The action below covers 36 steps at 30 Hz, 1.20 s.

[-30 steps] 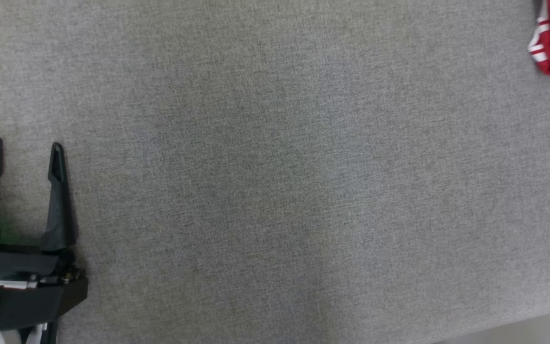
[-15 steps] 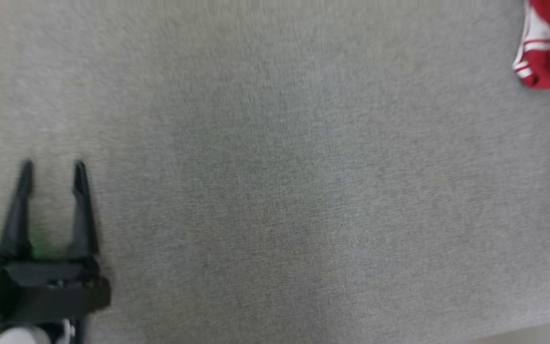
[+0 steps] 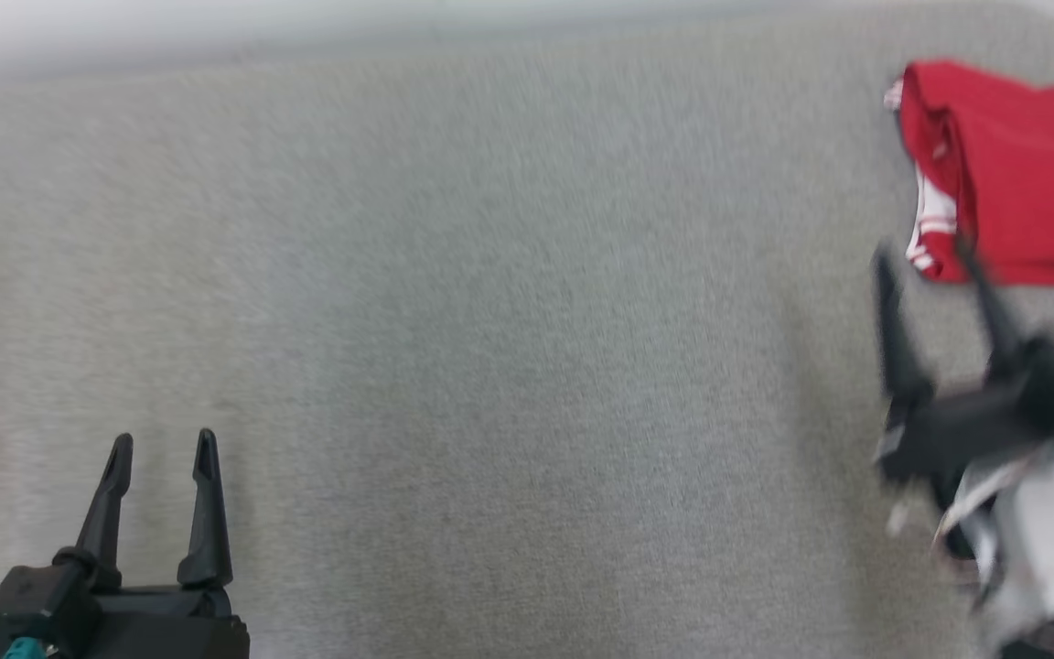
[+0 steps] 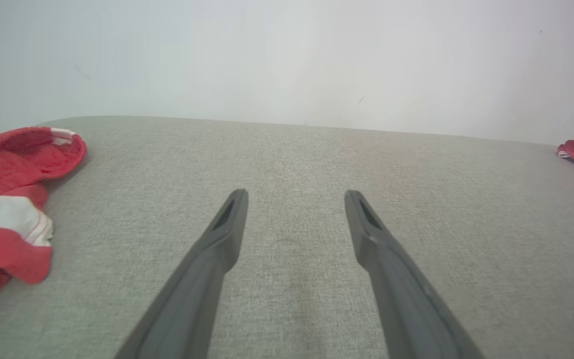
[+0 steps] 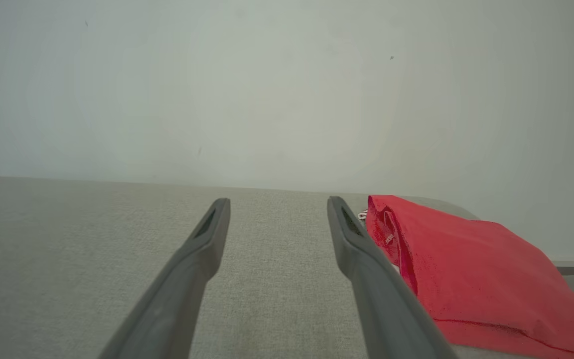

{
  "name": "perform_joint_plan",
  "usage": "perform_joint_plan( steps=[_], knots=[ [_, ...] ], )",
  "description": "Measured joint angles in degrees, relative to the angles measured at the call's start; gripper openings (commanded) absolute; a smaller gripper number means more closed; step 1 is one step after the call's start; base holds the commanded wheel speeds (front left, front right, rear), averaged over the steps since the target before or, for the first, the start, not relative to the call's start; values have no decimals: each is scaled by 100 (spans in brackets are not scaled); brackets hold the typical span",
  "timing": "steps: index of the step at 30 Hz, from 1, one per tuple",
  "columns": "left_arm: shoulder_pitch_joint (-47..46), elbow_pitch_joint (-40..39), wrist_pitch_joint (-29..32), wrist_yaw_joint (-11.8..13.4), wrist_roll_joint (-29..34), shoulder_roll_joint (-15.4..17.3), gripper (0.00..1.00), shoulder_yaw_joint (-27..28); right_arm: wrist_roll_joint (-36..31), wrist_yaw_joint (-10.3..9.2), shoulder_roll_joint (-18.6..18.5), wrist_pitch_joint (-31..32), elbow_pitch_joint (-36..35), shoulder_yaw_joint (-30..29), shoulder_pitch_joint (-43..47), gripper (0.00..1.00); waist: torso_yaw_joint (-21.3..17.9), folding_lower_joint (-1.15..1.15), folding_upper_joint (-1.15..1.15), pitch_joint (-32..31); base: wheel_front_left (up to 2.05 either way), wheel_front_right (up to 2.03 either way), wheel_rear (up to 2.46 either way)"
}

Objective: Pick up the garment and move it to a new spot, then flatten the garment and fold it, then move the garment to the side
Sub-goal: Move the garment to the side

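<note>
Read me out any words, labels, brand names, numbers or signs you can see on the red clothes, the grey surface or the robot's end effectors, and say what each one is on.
There is no readable text.
On the folded red garment: white stripes at one edge, no print; a pale speck by the fold is too small to tell.
On the crumpled red and white garment: a white band, no lettering.
On the grey surface, left end effector and right end effector: no markings.

Table of grey woven cloth, matt and grainy, red garment soft matt cloth (lightly creased), left gripper dark matt plastic.
</note>
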Motion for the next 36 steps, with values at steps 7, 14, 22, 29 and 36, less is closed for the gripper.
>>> perform_joint_plan(
  steps=[7, 14, 22, 29, 36],
  knots=[
    [149, 252, -1, 0, 0, -7, 100, 18, -68, 1, 520, 0, -602, -205, 1564, 100, 203, 0, 0, -693, 0, 0, 0],
    [391, 352, 0, 0, 0, -33, 100, 53, -63, 1, 736, 1, -886, -426, 2273, 100, 387, -1, 0, -1215, 0, 0, 0],
    [459, 450, 0, 0, -9, -44, 100, -22, -94, 1, 879, 0, -962, -611, 2605, 100, 465, 0, -1, -1452, 0, 0, 0],
    [478, 459, 0, 0, -27, -14, 100, -44, -114, 1, 880, 30, -973, -559, 2658, 100, 402, 0, 0, -1495, 0, 0, 0],
    [476, 471, 0, 0, -29, 5, 100, -58, -74, 1, 881, 42, -965, -536, 2744, 100, 394, 1, 0, -1498, 0, 0, 0]
  ],
)
